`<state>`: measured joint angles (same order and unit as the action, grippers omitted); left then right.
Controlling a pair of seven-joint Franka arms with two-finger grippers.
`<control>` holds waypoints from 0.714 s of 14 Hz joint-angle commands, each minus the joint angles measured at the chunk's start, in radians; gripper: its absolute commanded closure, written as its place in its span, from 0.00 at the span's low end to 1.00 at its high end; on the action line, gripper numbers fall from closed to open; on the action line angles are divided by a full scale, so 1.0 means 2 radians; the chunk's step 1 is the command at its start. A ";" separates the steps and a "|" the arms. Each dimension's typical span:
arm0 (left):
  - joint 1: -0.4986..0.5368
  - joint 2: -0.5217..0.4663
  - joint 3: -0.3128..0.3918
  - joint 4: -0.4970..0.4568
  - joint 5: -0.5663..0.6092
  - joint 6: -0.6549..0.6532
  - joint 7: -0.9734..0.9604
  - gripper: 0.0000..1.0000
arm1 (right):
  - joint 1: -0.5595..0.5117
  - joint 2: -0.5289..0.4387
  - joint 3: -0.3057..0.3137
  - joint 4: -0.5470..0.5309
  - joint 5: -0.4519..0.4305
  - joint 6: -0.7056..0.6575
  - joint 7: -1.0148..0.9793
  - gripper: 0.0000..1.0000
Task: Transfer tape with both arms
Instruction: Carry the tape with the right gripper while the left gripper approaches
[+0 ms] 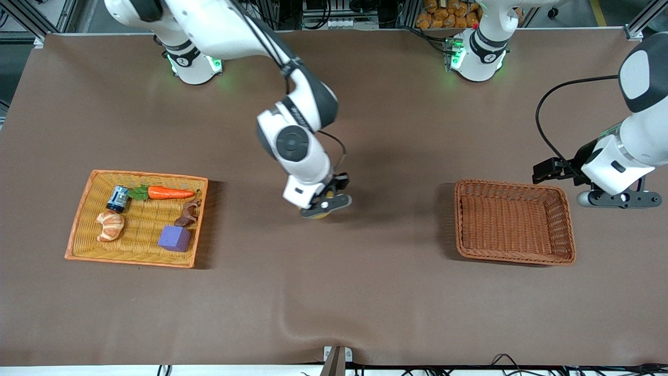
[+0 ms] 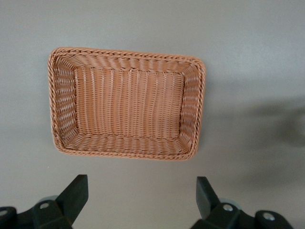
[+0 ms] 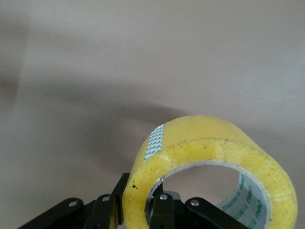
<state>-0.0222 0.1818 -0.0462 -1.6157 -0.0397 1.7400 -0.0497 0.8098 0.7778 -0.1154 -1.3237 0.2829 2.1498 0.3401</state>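
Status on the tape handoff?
Right gripper shut on tape, mid-table. Left gripper open, waiting above brown basket. Nothing between them.

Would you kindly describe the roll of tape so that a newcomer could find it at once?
Start at the brown table and find its middle, between the two wicker baskets. There the right gripper is shut on the tape, one finger through its core. It is a yellow translucent ring with a pale core, the only thing held by an arm.

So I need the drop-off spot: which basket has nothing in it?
The darker brown basket toward the left arm's end; the orange tray holds a carrot and croissant.
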 commanded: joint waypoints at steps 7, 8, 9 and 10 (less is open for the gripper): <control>-0.058 0.053 -0.013 -0.009 0.000 0.079 -0.114 0.00 | 0.004 0.010 -0.040 0.063 0.004 -0.066 0.069 0.00; -0.066 0.061 -0.013 -0.011 -0.001 0.090 -0.124 0.00 | -0.003 -0.021 -0.060 0.055 0.005 -0.098 0.068 0.00; -0.076 0.065 -0.013 -0.011 -0.001 0.094 -0.139 0.00 | -0.008 -0.053 -0.073 0.045 0.004 -0.125 0.050 0.00; -0.089 0.073 -0.013 -0.011 -0.001 0.101 -0.167 0.00 | -0.012 -0.088 -0.089 0.028 0.004 -0.144 0.012 0.00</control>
<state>-0.1561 0.3115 -0.0760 -1.6318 -0.0400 1.9095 -0.3060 0.8125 0.7648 -0.2585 -1.1720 0.2828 1.9413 0.4444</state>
